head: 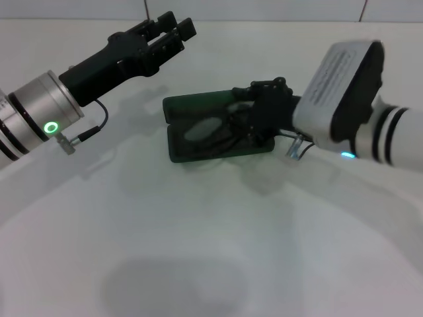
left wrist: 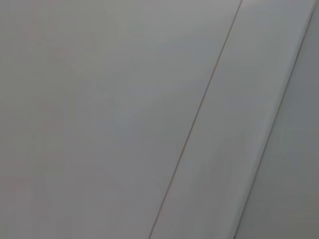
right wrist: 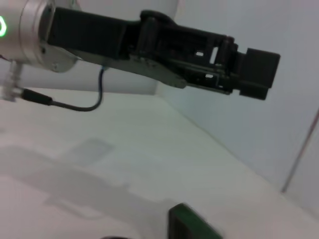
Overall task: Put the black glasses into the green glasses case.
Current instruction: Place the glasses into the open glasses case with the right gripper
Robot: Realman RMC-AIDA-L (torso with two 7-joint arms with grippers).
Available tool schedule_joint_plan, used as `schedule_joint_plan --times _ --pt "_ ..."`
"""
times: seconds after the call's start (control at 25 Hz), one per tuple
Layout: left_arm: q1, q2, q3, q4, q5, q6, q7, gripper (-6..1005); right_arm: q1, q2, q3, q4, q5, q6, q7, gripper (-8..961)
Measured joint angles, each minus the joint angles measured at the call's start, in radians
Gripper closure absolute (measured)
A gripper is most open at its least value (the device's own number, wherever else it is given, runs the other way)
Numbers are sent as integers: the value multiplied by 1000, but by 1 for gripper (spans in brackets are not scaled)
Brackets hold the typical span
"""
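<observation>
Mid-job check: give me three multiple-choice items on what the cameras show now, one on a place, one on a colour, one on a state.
1. Where is the right pincer?
A. Over the open case
B. Parked at the table's near edge
C. Out of view

2. What colour is the case?
A. Red
B. Dark green
C. White

3. How is the case's lid?
A. Shut
B. Missing
C. Open

Answers:
1 A, the right pincer sits over the green glasses case, where the black glasses lie; the left pincer hangs apart, above the table.
2 B, its shell shows dark green.
3 C, both halves lie spread flat.
</observation>
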Motion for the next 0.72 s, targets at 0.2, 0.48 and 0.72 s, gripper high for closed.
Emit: schedule_joint_plan --times 0.2,0.48,0.72 --pt "-5 -1 0 0 0 1 -1 467 32 -18 127 9 -290 -193 304 556" --pt "-17 -3 1 -6 1 0 3 468 -24 75 242 -47 -637 -245 407 555" --pt "-12 -5 2 -8 1 -1 6 468 -14 76 233 -75 -652 -216 407 539"
